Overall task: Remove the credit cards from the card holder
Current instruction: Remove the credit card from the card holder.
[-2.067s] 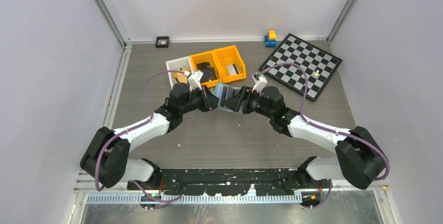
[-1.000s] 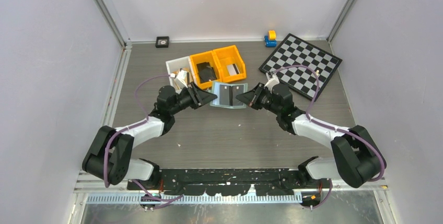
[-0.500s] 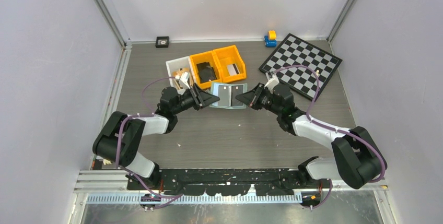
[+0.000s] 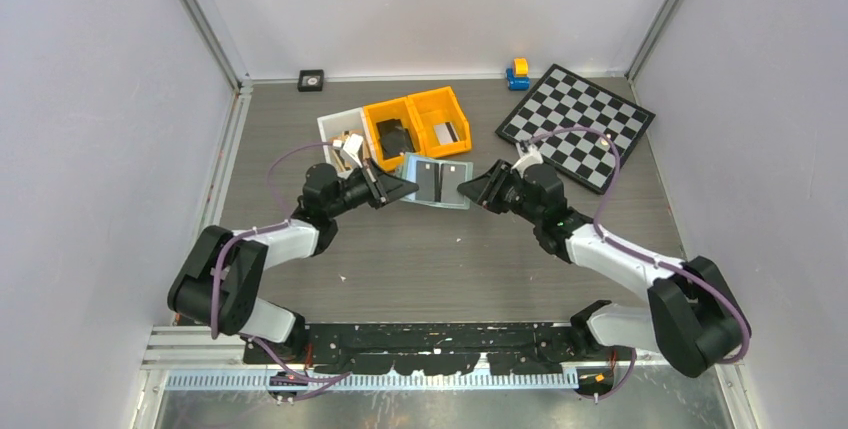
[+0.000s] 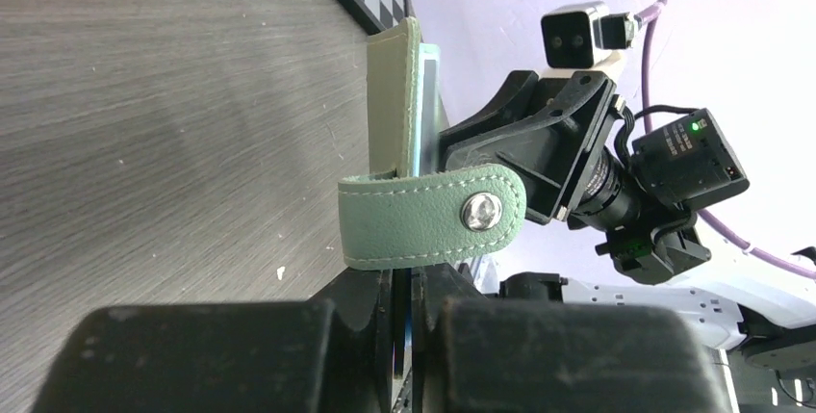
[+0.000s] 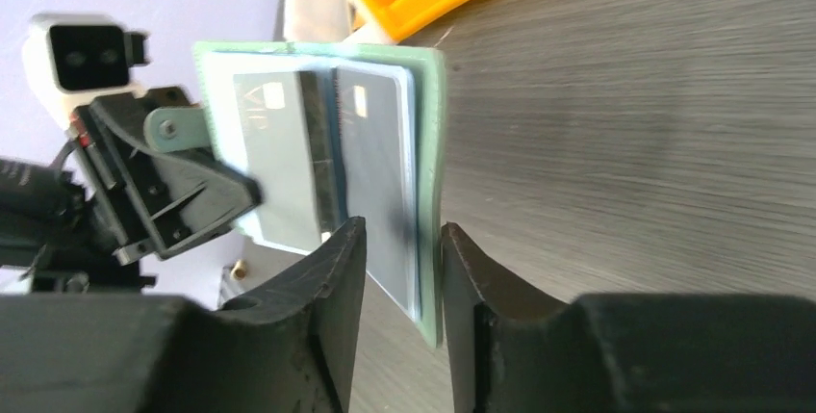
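Note:
The pale green card holder [image 4: 438,181] is spread open between my two grippers, well above the table. Grey credit cards [image 6: 373,158] sit in its clear sleeves on both halves. My left gripper [image 4: 405,187] is shut on the holder's left edge; in the left wrist view the holder [image 5: 395,95] rises edge-on from my left gripper [image 5: 416,283], its snap strap [image 5: 433,216] folded across. My right gripper [image 6: 402,249] is open, its jaws standing on either side of the holder's [image 6: 428,143] right edge with a gap showing.
Two orange bins [image 4: 420,127] and a white bin [image 4: 338,137] stand just behind the holder, with cards in the orange ones. A checkerboard [image 4: 578,124] lies at the back right, a small blue-and-yellow toy [image 4: 517,73] beyond it, and a black square object [image 4: 311,79] at the back left.
My left gripper has stayed shut on the holder's left edge. My right gripper is less wide open on the right edge. The holder has tilted slightly.

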